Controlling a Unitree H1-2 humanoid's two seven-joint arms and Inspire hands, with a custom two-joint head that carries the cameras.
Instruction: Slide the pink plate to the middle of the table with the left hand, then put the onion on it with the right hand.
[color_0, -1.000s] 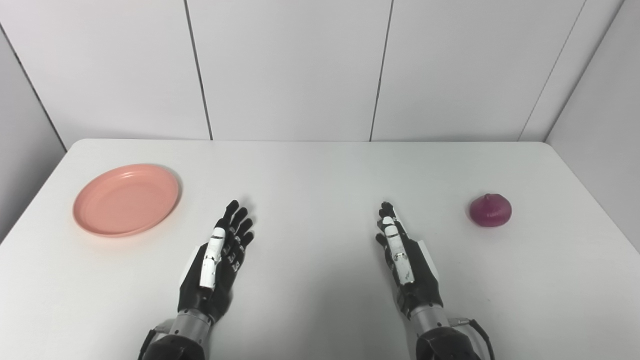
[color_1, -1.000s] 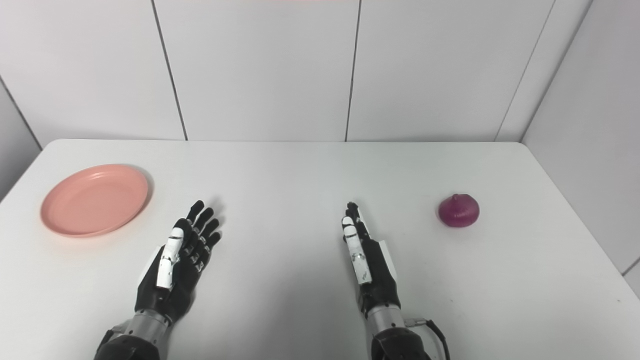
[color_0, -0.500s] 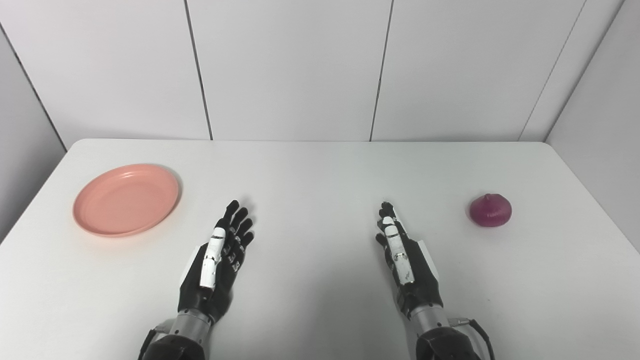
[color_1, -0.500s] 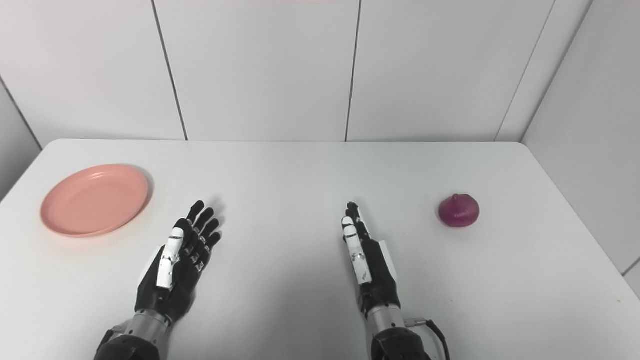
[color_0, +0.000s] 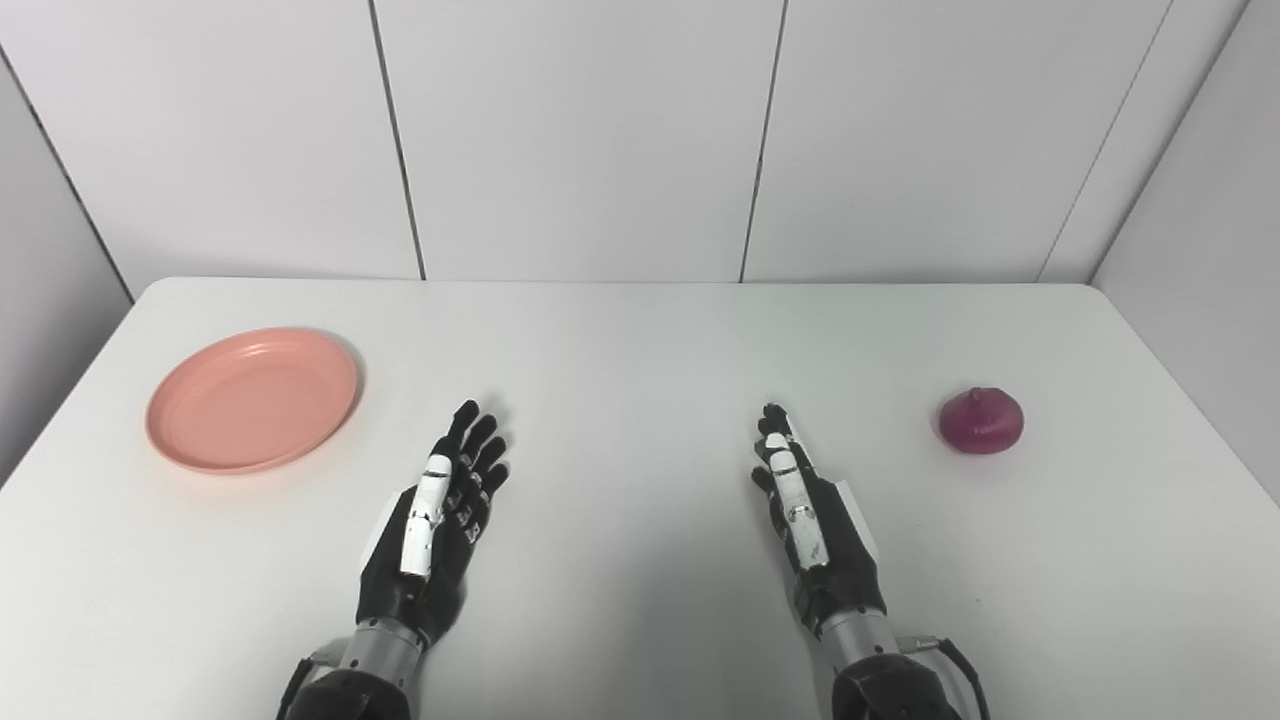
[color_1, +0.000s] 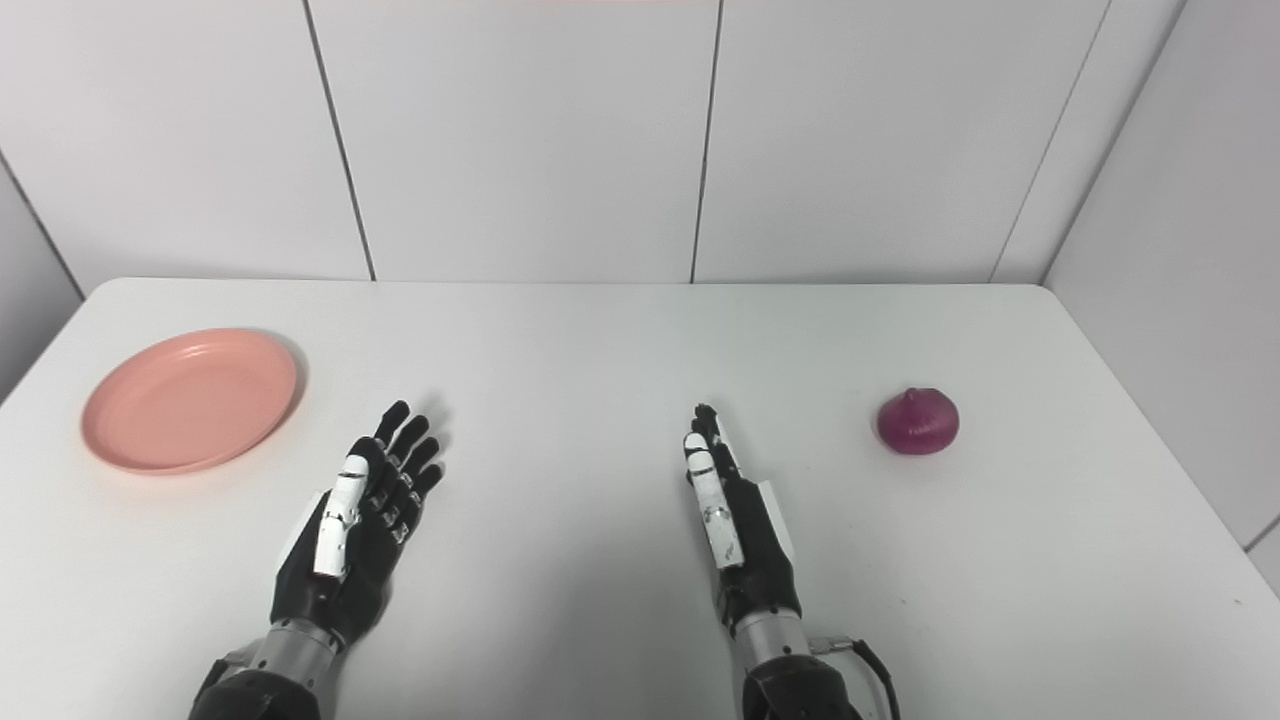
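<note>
A pink plate (color_0: 252, 397) lies on the white table (color_0: 640, 340) at the left side, with nothing on it. A purple-red onion (color_0: 981, 421) sits far to the right. My left hand (color_0: 435, 525) rests low over the table near the front, right of the plate and apart from it, fingers straight and spread, holding nothing. My right hand (color_0: 812, 525) lies edge-on at the front right of centre, fingers extended, well left of the onion and holding nothing.
White wall panels (color_0: 580, 140) stand behind the table's far edge. The table's left and right edges run close to the plate and the onion.
</note>
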